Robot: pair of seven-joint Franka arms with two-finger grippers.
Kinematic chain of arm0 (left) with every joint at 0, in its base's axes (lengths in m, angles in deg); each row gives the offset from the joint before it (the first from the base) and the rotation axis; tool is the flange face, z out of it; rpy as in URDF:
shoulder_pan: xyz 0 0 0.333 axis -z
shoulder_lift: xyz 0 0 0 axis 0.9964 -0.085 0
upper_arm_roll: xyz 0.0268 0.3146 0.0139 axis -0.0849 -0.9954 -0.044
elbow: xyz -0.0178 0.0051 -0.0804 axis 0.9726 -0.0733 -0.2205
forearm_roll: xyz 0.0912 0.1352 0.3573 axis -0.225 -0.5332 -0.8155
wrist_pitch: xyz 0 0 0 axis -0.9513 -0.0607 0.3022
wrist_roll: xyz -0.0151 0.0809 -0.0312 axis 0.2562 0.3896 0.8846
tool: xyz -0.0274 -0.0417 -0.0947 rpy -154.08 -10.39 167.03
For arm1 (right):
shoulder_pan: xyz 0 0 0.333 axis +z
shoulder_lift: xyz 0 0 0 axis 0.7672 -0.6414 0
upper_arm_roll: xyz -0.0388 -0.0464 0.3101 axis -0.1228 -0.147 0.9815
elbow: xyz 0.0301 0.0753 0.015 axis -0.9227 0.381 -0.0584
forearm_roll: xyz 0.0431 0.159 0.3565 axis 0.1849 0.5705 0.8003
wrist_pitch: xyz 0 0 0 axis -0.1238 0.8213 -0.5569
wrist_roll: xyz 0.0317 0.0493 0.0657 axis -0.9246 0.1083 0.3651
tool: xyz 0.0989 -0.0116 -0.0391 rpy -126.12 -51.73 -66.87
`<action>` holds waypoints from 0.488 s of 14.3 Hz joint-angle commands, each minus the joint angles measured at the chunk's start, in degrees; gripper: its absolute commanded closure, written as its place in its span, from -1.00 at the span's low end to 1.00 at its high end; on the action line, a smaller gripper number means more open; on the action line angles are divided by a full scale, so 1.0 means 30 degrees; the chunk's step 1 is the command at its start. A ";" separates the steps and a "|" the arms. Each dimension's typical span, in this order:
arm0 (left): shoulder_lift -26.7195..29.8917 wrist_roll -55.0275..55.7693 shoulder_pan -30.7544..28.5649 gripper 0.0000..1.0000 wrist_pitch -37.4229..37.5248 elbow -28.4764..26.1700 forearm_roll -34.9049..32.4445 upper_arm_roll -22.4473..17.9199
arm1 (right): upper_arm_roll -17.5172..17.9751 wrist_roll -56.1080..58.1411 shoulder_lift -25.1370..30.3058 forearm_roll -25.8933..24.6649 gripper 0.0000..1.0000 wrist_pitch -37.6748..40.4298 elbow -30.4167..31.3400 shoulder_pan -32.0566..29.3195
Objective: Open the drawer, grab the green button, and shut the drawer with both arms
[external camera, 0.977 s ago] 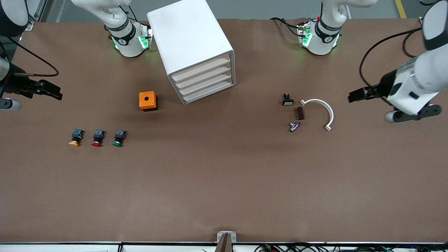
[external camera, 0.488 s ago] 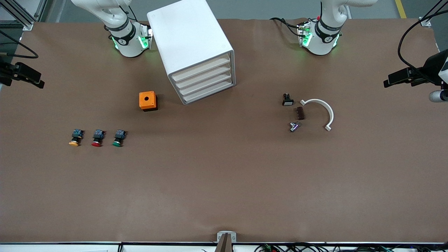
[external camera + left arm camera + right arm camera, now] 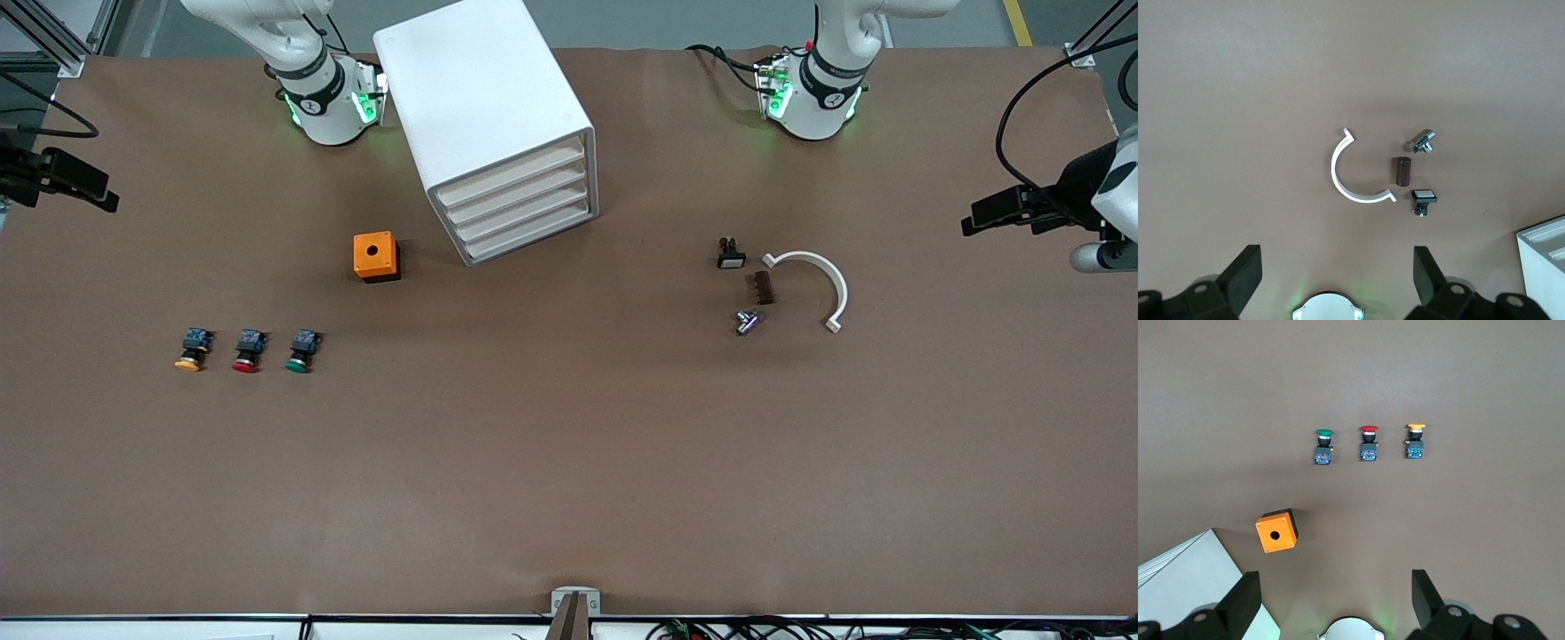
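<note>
both arms are parked high at the table ends and wait. vs. a second ago they have pulled outward, the right one also up: the left gripper [image 3: 973, 220] sits over the edge at the left arm's end, the right gripper [image 3: 102, 194] over the edge at the right arm's end; in the last half sec. each shifted only slightly. both grippers are spread wide w/ nothing between the fingers [image 3: 1245, 273], confirmed in the wrist views [image 3: 1245, 597]. the drawer unit [image 3: 498, 133] stands between the two bases, all four drawers flush, none opened. the green button [image 3: 300, 351] lies on the table, not in a drawer, toward the right arm's end, beside the red button [image 3: 247, 351] and the yellow button [image 3: 190, 349], nearer the front camera than the orange box [image 3: 375, 256]. the white curved clip [image 3: 813, 284] and small parts lie toward the left arm's end, untouched. judgement: the retreat clears the workspace; task not begun, drawer opening is first.
</note>
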 commanded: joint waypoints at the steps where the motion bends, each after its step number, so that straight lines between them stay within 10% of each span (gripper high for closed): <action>1: -0.0029 0.0114 0.0254 -1.00 -0.0218 0.0013 -0.0189 0.0051 | 0.0128 0.0261 0.0933 0.0313 -1.00 0.0080 0.0927 -0.0350; 7: -0.0409 0.0349 0.0255 -1.00 -0.0951 0.0420 -0.0160 0.0051 | 0.0157 0.1696 0.2549 0.0283 -1.00 -0.1503 0.3100 -0.0408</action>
